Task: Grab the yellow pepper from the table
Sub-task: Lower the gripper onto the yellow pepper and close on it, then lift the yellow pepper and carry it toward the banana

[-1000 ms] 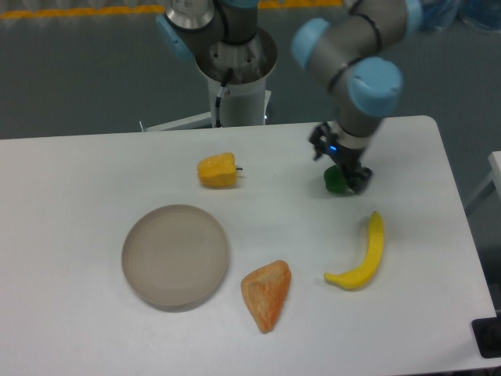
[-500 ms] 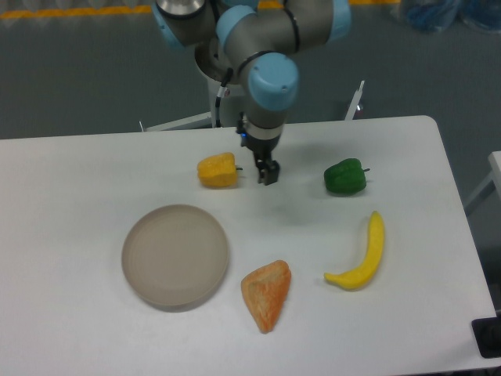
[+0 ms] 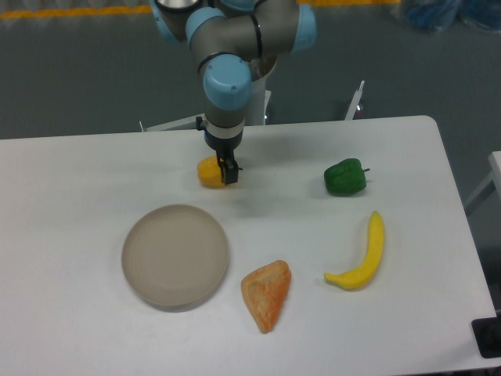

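A: What's the setting?

B: A grey floor with a yellow line along the top edge, and a white counter (image 3: 94,172) with rounded corners filling most of the single fixed view. The arm's base stands behind its far edge.

A: Where's the yellow pepper?

B: The yellow pepper (image 3: 210,172) lies on the counter, toward the far side and a little left of the middle, above the round dish. Only its left part shows; the rest is behind the arm's tool.

A: Which way does it point?

B: It lies on its side with its long axis running left to right. A small dark bit at the right of the tool could be the stem, pointing right, but I can't be sure of it.

A: And the pincer?

B: The pincer (image 3: 228,174) is still well above the pepper's right end, overlapping it in the picture. Whether its fingers are apart or together, I cannot tell; they are too small and dark here.

A: Count the rest.

B: One green pepper (image 3: 344,177) to the right, well apart from the yellow one. One banana (image 3: 362,255) below it, curved, nearly upright in the picture. One orange wedge-shaped piece (image 3: 267,293) near the front. One round grey dish (image 3: 175,255) just left of that. One arm.
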